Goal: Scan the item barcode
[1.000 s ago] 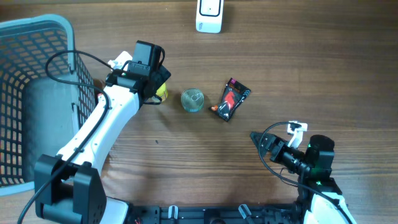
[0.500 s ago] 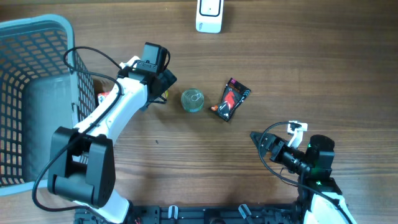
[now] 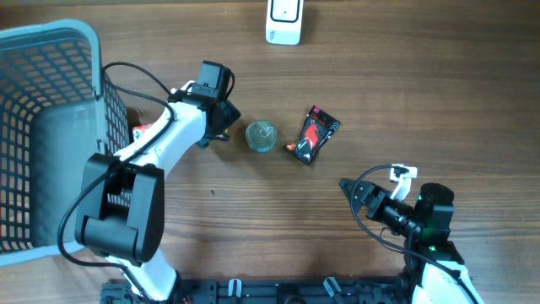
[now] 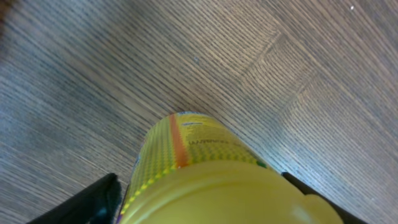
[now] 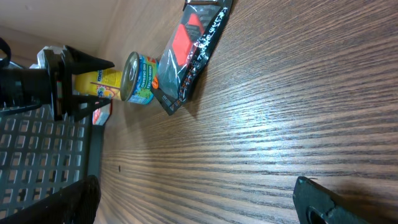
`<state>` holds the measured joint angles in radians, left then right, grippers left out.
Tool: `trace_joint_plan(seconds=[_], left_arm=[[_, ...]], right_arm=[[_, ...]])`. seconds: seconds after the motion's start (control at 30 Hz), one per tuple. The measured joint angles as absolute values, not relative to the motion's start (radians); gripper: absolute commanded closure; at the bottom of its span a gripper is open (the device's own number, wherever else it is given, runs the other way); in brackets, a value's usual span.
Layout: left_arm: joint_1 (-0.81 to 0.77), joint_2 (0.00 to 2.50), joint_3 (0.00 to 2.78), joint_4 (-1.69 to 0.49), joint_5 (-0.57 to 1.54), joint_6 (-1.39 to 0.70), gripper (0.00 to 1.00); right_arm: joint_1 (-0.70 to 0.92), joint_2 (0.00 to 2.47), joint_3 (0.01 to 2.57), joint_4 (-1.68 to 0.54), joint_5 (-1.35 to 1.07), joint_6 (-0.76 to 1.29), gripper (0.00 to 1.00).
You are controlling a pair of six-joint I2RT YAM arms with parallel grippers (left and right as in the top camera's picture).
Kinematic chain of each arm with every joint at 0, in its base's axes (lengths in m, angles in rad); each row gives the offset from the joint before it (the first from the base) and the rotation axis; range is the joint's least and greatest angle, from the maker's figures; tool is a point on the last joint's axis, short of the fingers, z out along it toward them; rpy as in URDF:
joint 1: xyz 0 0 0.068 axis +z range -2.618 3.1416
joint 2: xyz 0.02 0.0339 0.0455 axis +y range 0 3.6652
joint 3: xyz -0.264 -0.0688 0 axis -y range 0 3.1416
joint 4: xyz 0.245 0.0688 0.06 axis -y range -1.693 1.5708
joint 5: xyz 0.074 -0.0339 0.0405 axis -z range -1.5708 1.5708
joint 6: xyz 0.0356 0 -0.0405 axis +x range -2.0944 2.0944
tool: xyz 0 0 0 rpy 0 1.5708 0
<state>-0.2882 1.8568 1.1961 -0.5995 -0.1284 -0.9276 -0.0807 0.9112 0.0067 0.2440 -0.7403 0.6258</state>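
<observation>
Currently the left gripper points down over the yellow bottle, fingers one each side, set wide. Can't tell if the pads bite or just sit beside it. Bottle looks upright on the table, just left of the can. A top-down straddle makes sense: lift it, then turn the label to the scanner at the far edge. Barcode itself not visible.

Past the can lies a black-red pouch; both are apart from the bottle, so the grab has room.

Right gripper sits near the front edge, jaws wide, holding nothing, well clear of the left arm.

Basket at left, a small red-white pack by its wall.

Table is brown wood grain, matte. No room beyond it in view.
</observation>
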Motion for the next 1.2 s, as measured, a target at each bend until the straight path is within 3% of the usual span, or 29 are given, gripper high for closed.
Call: trace_joint_plan(seconds=[0.53, 0.87, 1.2], left_arm=[[-0.288, 1.857, 1.197, -0.620, -0.121, -0.921, 0.44], [-0.289, 1.857, 1.200, -0.644, -0.109, -0.843, 0.40], [-0.291, 1.857, 1.200, -0.655, -0.102, -0.596, 0.40]], right_arm=[[-0.081, 0.911, 0.007, 0.244, -0.740, 0.626, 0.00], [-0.081, 0.911, 0.007, 0.244, -0.740, 0.626, 0.00], [-0.081, 0.911, 0.007, 0.244, -0.740, 0.625, 0.00]])
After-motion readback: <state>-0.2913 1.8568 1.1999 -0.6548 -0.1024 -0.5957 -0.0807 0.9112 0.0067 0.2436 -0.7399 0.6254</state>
